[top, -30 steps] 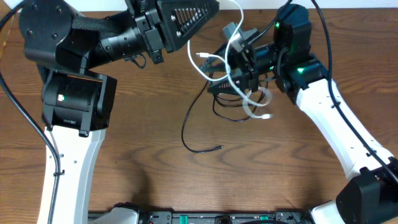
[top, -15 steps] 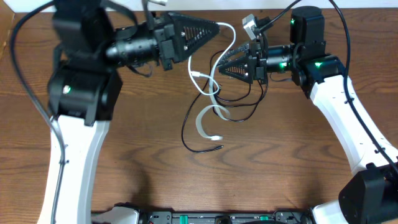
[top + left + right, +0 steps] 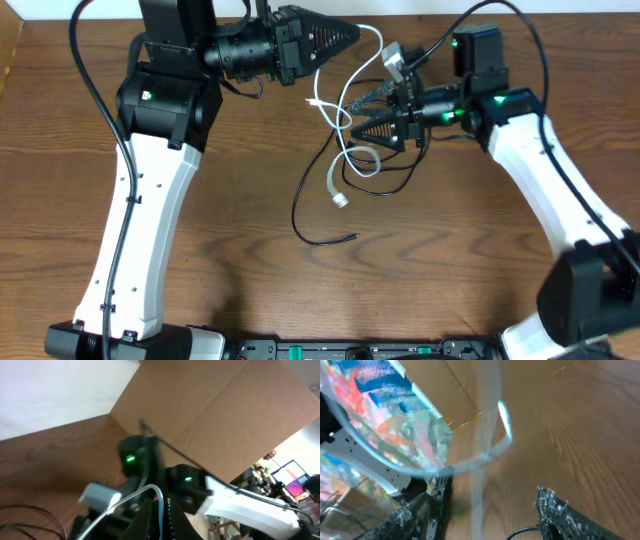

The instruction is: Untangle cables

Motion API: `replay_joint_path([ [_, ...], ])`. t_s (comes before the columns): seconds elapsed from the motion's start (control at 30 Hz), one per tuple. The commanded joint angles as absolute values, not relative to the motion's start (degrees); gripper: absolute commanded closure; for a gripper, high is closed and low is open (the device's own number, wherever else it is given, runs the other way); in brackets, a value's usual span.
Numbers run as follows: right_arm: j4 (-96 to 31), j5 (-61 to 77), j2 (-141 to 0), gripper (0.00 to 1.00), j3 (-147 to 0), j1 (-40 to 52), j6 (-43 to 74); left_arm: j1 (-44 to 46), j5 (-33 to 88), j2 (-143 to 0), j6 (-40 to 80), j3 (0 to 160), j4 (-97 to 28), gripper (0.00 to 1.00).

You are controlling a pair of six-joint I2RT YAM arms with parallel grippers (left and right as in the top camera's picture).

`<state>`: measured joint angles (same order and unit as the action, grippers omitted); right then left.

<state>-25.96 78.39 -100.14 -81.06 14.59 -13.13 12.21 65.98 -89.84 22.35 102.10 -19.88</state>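
Note:
The white cable hangs from my left gripper, which is shut on it near the table's back edge. It loops down to a free plug. Its white plug block is held up near my right gripper. That gripper is open, and the white cable passes blurred between its fingers. The black cable lies in loops on the table below both grippers, partly under the right fingers. The left wrist view shows the fingers closed around the white cable.
The wooden table extends toward the front. The left arm's body stands at the left and the right arm at the right. Thick black arm wires arc above the table. A cardboard wall stands behind.
The left arm has come down, keeping hold of the white cable. The white loop and its free plug have come down. The right gripper's fingers now stand spread apart.

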Motion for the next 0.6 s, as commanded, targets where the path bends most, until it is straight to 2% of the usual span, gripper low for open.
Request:
replay_joint_path([
  [0.0,-26.2,81.8,-104.8,0.35,-81.2,16.3,-18.1,12.2,67.1,-88.7,24.0,102.6,-18.4,0.92],
  [0.17,-25.0,81.8,-108.2,0.36,-81.2,18.8,-19.6,12.2,67.1,-88.7,24.5,102.6,-17.7,0.92],
  [0.23,-23.9,81.4,-108.6,0.41,-81.2,19.7,-19.5,12.2,67.1,-88.7,24.5,102.6,-17.7,0.92],
  [0.3,-23.2,80.8,-108.6,0.57,-81.2,19.8,-18.6,12.2,67.1,-88.7,24.5,102.6,-17.7,0.92],
  [0.33,-21.9,80.2,-108.4,0.75,-81.2,19.4,-15.7,12.1,67.0,-88.7,24.1,102.6,-17.7,0.92],
  [0.43,-19.0,76.8,-108.2,0.99,-81.2,17.6,-6.9,11.4,66.9,-88.7,23.7,102.5,-18.0,0.92],
  [0.57,-17.7,70.0,-105.7,0.99,-81.2,13.2,3.5,9.1,66.8,-88.7,21.5,102.5,-22.1,0.92],
])
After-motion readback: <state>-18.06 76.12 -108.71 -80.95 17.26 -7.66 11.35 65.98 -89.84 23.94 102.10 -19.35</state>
